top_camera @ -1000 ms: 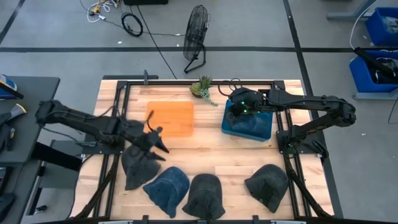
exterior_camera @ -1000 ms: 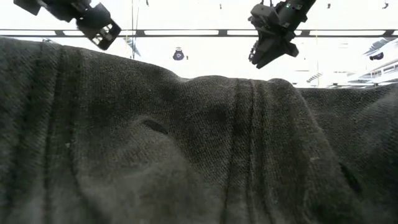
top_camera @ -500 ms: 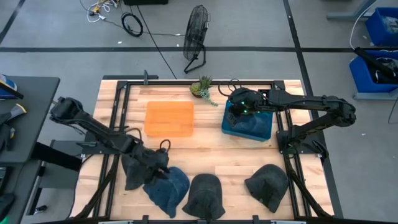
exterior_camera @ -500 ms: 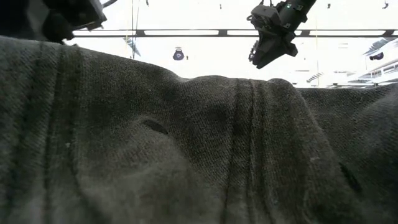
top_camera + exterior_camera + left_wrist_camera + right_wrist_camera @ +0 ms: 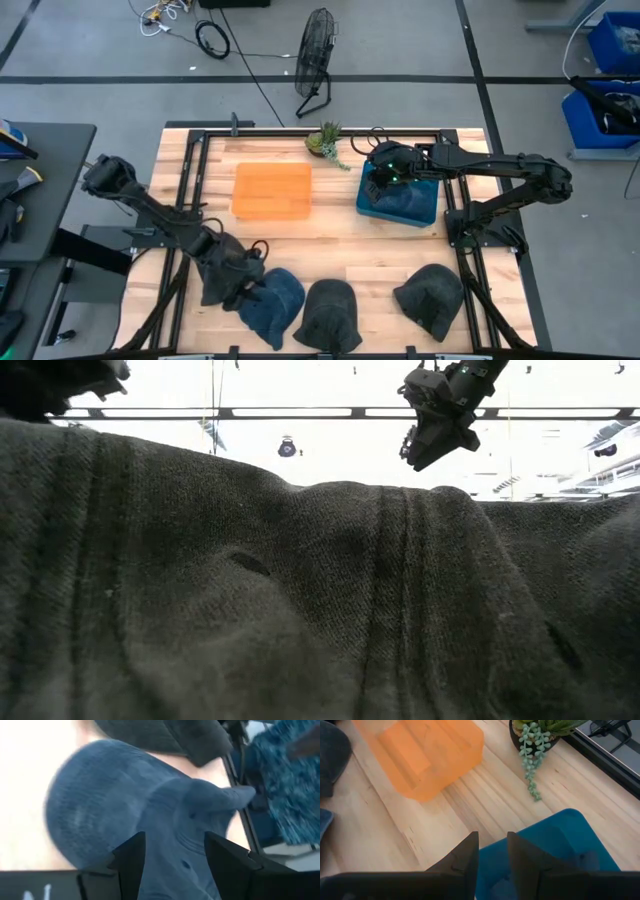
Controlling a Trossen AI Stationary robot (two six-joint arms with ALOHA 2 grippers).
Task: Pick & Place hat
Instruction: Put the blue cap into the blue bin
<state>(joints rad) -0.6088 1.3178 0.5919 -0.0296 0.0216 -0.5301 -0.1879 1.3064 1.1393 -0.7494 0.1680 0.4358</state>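
Note:
Several hats lie on their undersides along the table's near edge. The blue hat (image 5: pixel 275 308) lies between a grey hat (image 5: pixel 210 278) and a dark hat (image 5: pixel 330 315). My left gripper (image 5: pixel 250 285) is open, low over the blue hat's far left part. In the left wrist view my left gripper (image 5: pixel 172 862) has a finger on each side of the blue hat's (image 5: pixel 115 805) crown. My right gripper (image 5: pixel 380 183) waits over the blue bin (image 5: pixel 428 212), its fingers narrowly open (image 5: pixel 492 857). A dark hat (image 5: pixel 402 200) lies inside that bin. My left gripper comes at the blue hat's crown (image 5: pixel 172 820) from above, slanting toward the table's near right, fingers spread over it. I cannot tell whether the fingers touch the cloth. The hat lies on the table.
An orange bin (image 5: pixel 272 190) sits far of the hats with bare wood between them. A potted plant (image 5: pixel 325 142) stands at the far edge. Another dark hat (image 5: pixel 430 298) lies near right. The middle dark hat (image 5: pixel 320 600) fills the low view.
My left gripper has swung from beside the orange bin toward the table's near edge and down, ending over the blue hat. The hats have not moved.

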